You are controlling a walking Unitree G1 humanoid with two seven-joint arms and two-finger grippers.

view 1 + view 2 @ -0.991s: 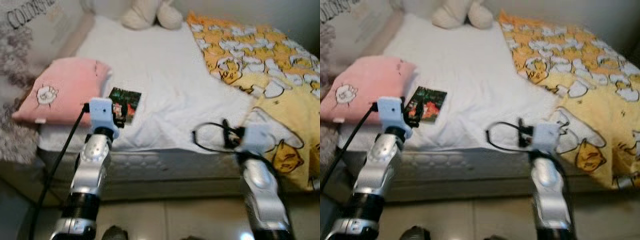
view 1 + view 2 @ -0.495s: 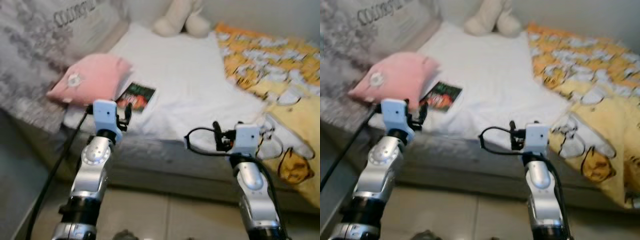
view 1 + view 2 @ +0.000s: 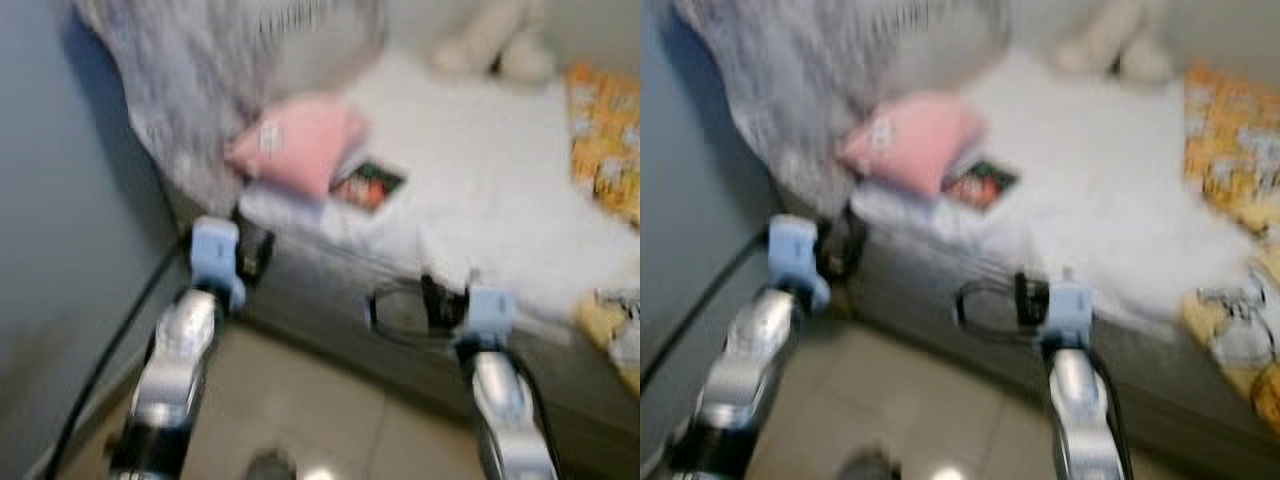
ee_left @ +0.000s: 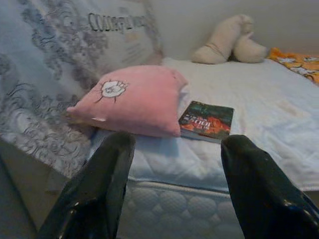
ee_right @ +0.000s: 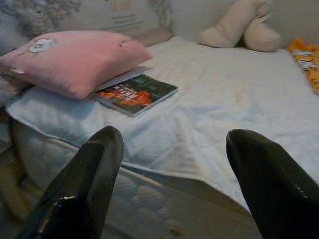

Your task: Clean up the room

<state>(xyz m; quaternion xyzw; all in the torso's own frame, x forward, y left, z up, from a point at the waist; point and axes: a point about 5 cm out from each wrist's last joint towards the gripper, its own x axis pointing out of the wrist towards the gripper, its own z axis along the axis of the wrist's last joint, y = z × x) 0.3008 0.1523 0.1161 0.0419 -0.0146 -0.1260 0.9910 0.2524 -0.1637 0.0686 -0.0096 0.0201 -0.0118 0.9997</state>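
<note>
Book [image 4: 206,120] lay on the white bed sheet [image 5: 239,104], one edge touching the pink pillow [image 4: 132,99]. Left gripper [image 4: 174,164] was spread, empty, short of the book, low by the mattress edge. Right gripper [image 5: 172,164] was also spread and empty, facing the book. Beyond the book sat a plush toy [image 4: 232,40] and yellow blanket [image 3: 605,150]. Versus a second earlier, the head view had swung left and blurred: robot moving, no grasp begun.

heavy motion blur in eye views, wrist views sharp
</note>
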